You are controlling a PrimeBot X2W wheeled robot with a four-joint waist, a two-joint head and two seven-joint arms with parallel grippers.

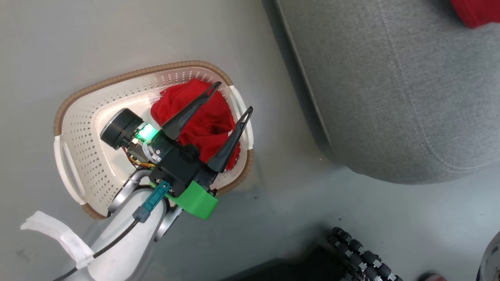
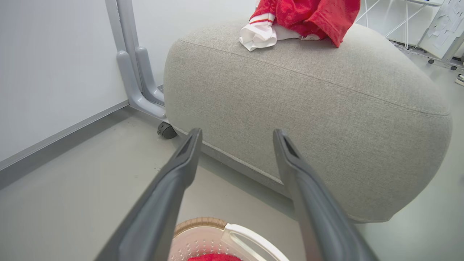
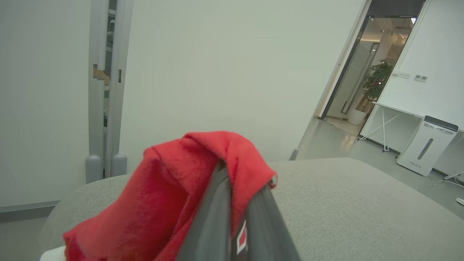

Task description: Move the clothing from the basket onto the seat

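The left claw is released, its two dark fingers spread wide and grasping nothing. It hangs over the basket's end nearest the seat, above a crumpled red garment. That garment lies bunched in that same end of the cream perforated basket; the other end of the basket shows its empty bottom. In the left wrist view the same claw points past the basket's brown rim, with a sliver of the red garment at the bottom edge. The basket stands on the grey floor near the rounded corner of the light-grey seat, a strip of floor between them. The right claw is clenched, its fingers pressed together with a fold of the red top pinched between them and draped over their tips, just above the seat's upper surface. From the left wrist view the red top, with its white panel and striped cuff, rests on the seat toward its far edge. A corner of it also shows in the head view.
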